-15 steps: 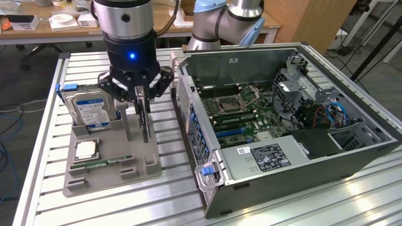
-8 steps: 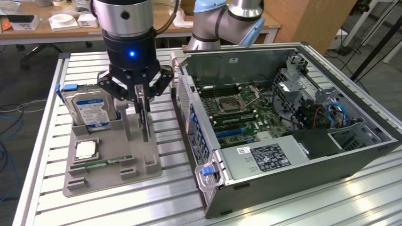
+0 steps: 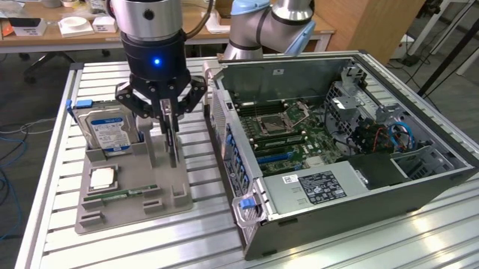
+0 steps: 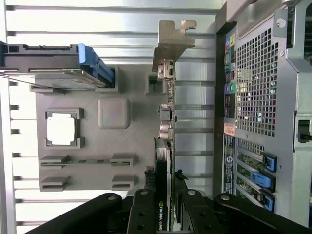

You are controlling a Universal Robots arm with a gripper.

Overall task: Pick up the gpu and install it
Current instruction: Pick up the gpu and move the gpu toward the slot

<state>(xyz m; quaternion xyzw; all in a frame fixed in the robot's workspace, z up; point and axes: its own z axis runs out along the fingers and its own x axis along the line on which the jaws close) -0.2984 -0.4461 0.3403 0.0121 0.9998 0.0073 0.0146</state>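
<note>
Standing on edge at the eleven o'clock corner of the grey tray [image 3: 134, 208], as the exterior view has it, the blue-labelled drive [image 3: 111, 132] is leaning in its slot. Just below it, toward seven o'clock, the CPU [image 3: 102, 177] is lying flat in a square pocket, and the RAM stick [image 3: 120, 194] is resting in a narrow groove beside it. The tray itself is sitting on the slatted metal table [image 3: 210, 242].

Moving right, the gripper [image 3: 167, 115] is hanging straight down over the tray's two o'clock edge. It is grasping the gpu [image 3: 173, 144], its black fingers pinching the card's top edge from both sides. The gpu is hanging upright and thin-side-on over the tray's right edge, lifted clear of its slot. In the wrist view the fingers [image 4: 142, 209] are squeezing the gpu [image 4: 168, 122] on either face, and the silver bracket [image 4: 171, 44] is sticking out at the card's far end.

At three o'clock from the tray, the open case [image 3: 374, 208] is lying on its side just beside it, with the motherboard [image 3: 288, 130] facing up.
</note>
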